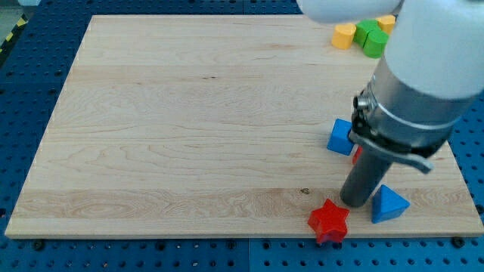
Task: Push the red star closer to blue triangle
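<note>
Low in the frame's right part, my tip (355, 202) rests on the worktop (189, 128) just beside the red star (329, 221), which lies down and to the left of it, very close to the worktop's bottom edge. Whether the tip touches the star I cannot tell, for the two are nearly together. No hand shows, only the straight dark rod, so nothing can be told of open or closed. To the right of the tip, close against the rod, lies the blue triangle (388, 204), also near the bottom edge; the tip stands between the star and this triangle. Up and slightly left of the tip, a blue block (341, 137) with slanted faces sits beside the arm's grey body (416, 91). A small red piece (356, 154) peeks out just below it, mostly hidden by the rod, its shape unclear. Far up at the frame's upper right, near the worktop's top edge, a cluster lies well apart from the tip: a yellow block (344, 35), a green block (370, 36) touching it, and another yellow piece (386, 23) partly covered by the arm.
</note>
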